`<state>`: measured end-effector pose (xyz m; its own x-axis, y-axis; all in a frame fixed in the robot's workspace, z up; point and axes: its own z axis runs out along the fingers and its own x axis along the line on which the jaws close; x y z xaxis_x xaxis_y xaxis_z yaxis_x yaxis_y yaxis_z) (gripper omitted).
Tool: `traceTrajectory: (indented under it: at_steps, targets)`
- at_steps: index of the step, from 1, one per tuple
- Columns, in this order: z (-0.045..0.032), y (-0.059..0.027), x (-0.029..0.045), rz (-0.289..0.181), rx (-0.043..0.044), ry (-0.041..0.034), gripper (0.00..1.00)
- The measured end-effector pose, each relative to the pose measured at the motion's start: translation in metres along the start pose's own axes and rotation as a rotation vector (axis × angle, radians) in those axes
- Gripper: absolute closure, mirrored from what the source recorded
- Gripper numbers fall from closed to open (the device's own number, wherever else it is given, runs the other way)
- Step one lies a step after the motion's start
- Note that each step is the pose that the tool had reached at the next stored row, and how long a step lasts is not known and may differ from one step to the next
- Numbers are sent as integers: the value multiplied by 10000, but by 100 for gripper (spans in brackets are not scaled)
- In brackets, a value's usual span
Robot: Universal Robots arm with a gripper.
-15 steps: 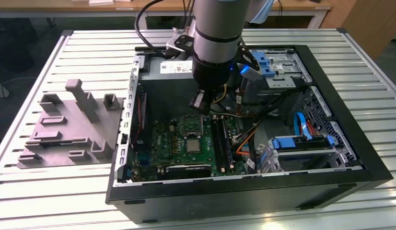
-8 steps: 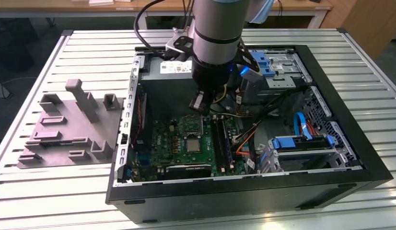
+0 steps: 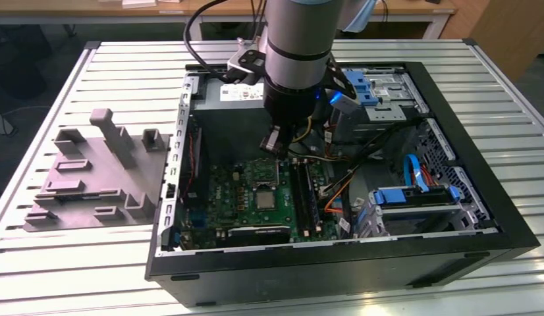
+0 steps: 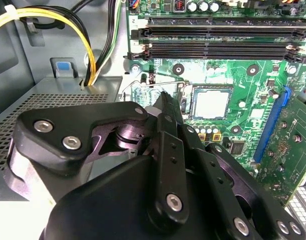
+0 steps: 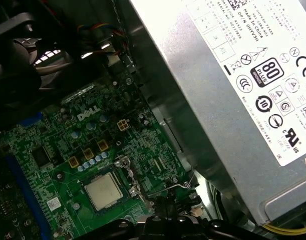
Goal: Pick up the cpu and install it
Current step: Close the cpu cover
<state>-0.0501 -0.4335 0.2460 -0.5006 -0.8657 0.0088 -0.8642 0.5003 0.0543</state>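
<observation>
Above socketed cpu (image 3: 266, 199), pincer (image 3: 274, 146) hanging

arm upright, claw (image 3: 274, 146) pointing down, fingers together.

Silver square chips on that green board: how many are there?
1. The cpu lies flat near the middle of the green motherboard, inside the open computer case, seen in all three views. The arm may hide others.
</observation>
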Motion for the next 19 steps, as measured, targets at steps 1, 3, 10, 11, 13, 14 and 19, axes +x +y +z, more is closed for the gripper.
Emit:
traceTrajectory:
  at_steps: [1, 3, 10, 11, 13, 14, 19]
  targets:
    - [0, 0, 0, 0, 0, -1, 89]
    - [0, 0, 0, 0, 0, -1, 89]
    - [2, -19, 38, -7, 25, 42, 89]
    - [3, -21, 41, -9, 43, 73, 89]
    - [3, -25, 50, -12, 77, 134, 89]
    - [4, -27, 54, -14, 91, 158, 89]
    - [11, -30, 80, -38, 165, 287, 89]
